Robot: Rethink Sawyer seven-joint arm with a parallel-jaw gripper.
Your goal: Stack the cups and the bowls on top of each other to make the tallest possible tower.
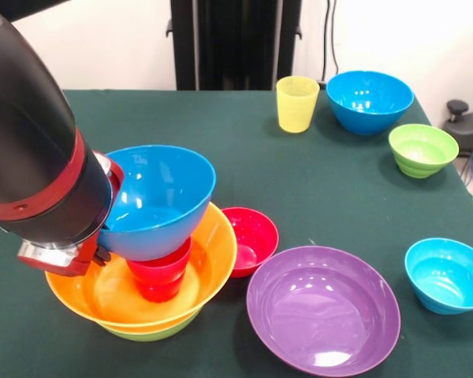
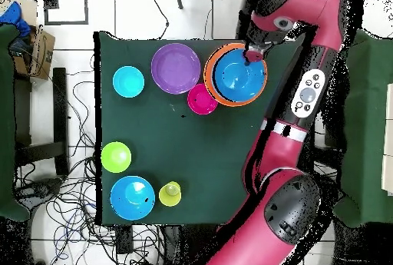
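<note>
At the front view's lower left, we are seeing the tower (image 1: pixel 142 303) carrying a tilted blue bowl (image 1: pixel 162 201); the gripper (image 2: pixel 253 54) is touching its rim, grip unclear; six pieces are waiting.

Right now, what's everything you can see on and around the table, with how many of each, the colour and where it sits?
Table: one, dark green cloth top.
Tower: one, front left in the front view; orange bowl nested on a lime-green bowl, a red cup standing inside, and a blue bowl tilted on top of the cup.
Red bowl: one, small, touching the tower's right side.
Purple bowl: one, large, front centre.
Blue bowls: two more, one at the back, one smaller at the front right.
Green bowl: one, ribbed, right side.
Yellow cup: one, upright, at the back.
Cables: many, on the floor.
Gripper: one, at the tilted blue bowl's rim.
</note>
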